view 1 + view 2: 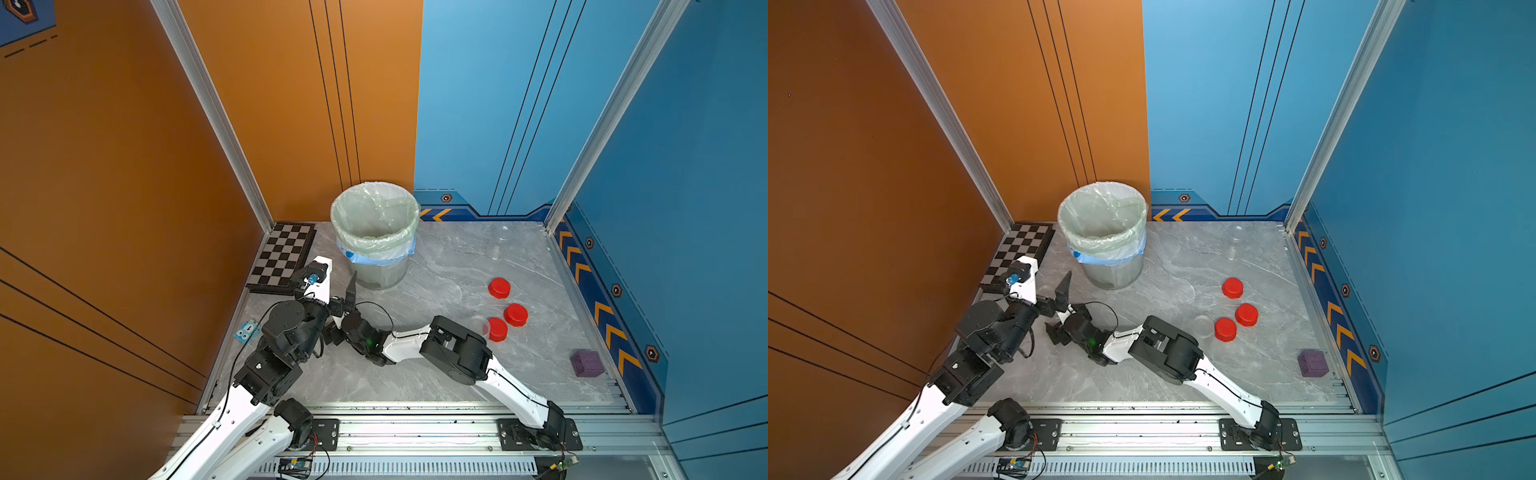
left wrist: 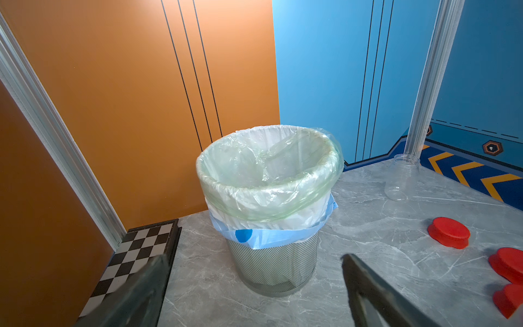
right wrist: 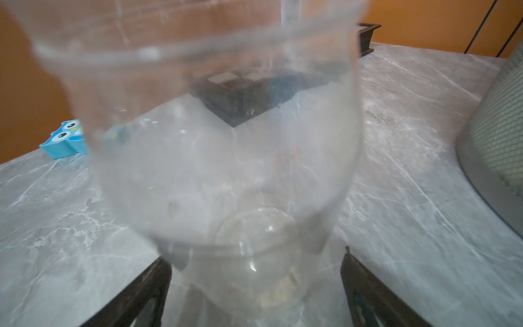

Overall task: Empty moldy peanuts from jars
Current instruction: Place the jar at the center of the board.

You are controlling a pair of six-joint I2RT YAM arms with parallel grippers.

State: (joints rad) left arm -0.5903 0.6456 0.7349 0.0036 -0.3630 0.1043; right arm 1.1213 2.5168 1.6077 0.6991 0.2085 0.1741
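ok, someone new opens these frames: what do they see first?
Probably the bag-lined mesh bin, standing at the back of the marble table by the orange-blue wall seam. Next, three red lids lying loose in a cluster on the table's right side. The right wrist view is almost filled by a clear jar close to the lens, with the right gripper standing jaws either side of it.

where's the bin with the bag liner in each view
Top view: bin at the table's back, about mid-picture.
Top view: same place, left of mid-picture.
Left wrist: whole bin, mid-picture.
Right wrist: only its mesh base, at the picture's edge.
Shared landmark: the chessboard beside it.
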